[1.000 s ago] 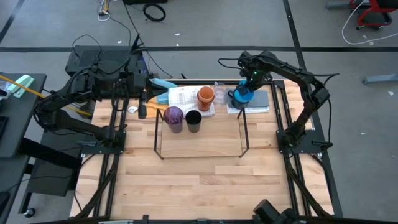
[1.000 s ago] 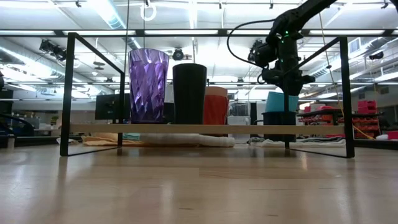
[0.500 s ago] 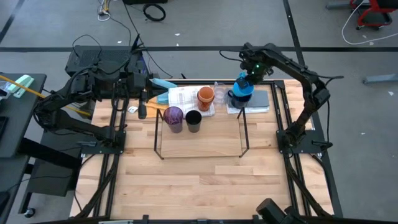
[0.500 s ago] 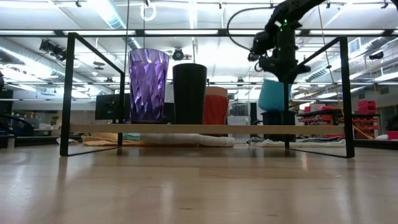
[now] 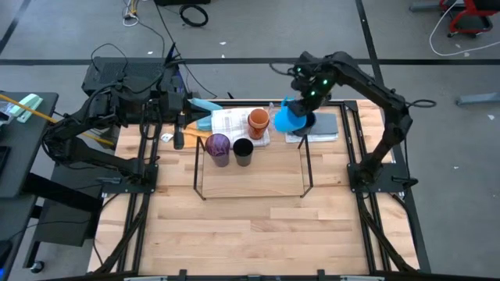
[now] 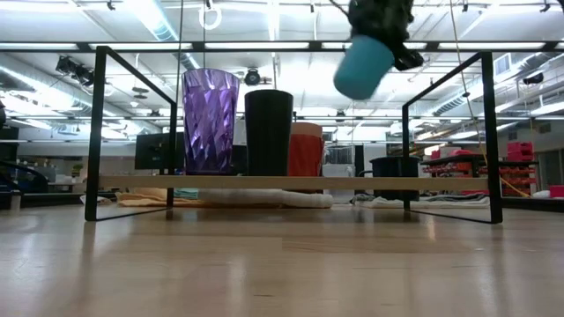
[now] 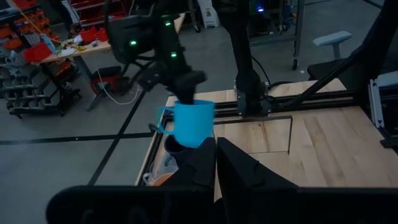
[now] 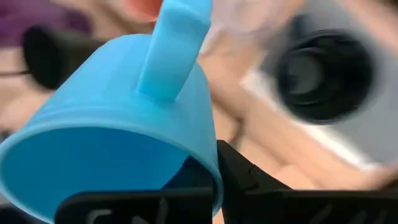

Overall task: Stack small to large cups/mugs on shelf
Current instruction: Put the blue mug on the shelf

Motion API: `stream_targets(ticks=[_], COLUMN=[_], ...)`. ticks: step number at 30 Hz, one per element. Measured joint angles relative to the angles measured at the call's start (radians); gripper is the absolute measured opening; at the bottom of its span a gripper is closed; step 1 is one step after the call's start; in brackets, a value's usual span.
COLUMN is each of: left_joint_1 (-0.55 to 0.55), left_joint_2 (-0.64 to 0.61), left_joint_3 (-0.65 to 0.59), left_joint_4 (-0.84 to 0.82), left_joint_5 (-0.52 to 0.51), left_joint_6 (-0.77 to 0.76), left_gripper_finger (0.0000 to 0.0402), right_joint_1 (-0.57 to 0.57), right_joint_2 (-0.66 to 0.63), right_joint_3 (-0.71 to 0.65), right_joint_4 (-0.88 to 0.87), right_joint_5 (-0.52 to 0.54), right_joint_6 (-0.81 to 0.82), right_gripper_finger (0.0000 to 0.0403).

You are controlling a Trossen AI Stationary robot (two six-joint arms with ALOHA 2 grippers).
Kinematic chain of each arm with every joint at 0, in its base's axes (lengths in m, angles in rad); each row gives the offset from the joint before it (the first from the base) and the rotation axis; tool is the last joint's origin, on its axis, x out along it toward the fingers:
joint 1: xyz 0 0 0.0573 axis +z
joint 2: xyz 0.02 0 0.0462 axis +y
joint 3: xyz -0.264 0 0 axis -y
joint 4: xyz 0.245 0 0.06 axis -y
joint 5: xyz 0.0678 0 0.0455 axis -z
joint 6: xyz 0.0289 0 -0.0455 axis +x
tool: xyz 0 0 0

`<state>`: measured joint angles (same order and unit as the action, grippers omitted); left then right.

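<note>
Swinging up off the navy mug [image 6: 394, 165], the right claw [image 5: 301, 105] now grips the tilted blue mug [image 5: 289, 119], heading toward the shelf [image 5: 306, 170], left claw [image 7: 214, 163] clenched idle.

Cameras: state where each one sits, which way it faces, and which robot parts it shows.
High view: above the table, facing straight down; both arms, shelf.
Low view: at tabletop height, facing level through the shelf; right claw lifting the blue mug.
Left wrist view: on the left arm, facing across the table; its own fingers.
Right wrist view: on the right arm; its own finger, mug close up.
Shared: all four show the blue mug.
</note>
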<state>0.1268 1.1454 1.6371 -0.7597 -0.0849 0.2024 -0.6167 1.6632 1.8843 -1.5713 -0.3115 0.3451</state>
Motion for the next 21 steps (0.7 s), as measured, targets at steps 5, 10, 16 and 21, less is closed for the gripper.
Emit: stream_targets(ticks=[5, 10, 16, 21], left_joint_1=[0.0, 0.0, 0.0, 0.0], left_joint_2=[0.0, 0.0, 0.0, 0.0], left_joint_3=[0.0, 0.0, 0.0, 0.0], left_joint_4=[0.0, 0.0, 0.0, -0.001], left_joint_5=[0.0, 0.0, 0.0, 0.0], left_joint_6=[0.002, 0.002, 0.003, 0.003], left_gripper_finger=[0.0027, 0.0032, 0.0025, 0.0019], right_joint_1=[0.16, 0.295, 0.366, 0.392], right_joint_2=[0.002, 0.013, 0.03, 0.092], right_joint_3=[0.008, -0.003, -0.042, -0.047], right_joint_4=[0.0, 0.018, 0.06, 0.056], right_joint_5=[-0.032, 0.022, 0.138, 0.15], right_joint_6=[0.104, 0.226, 0.436, 0.536], right_gripper_finger=[0.0005, 0.0005, 0.0005, 0.0005])
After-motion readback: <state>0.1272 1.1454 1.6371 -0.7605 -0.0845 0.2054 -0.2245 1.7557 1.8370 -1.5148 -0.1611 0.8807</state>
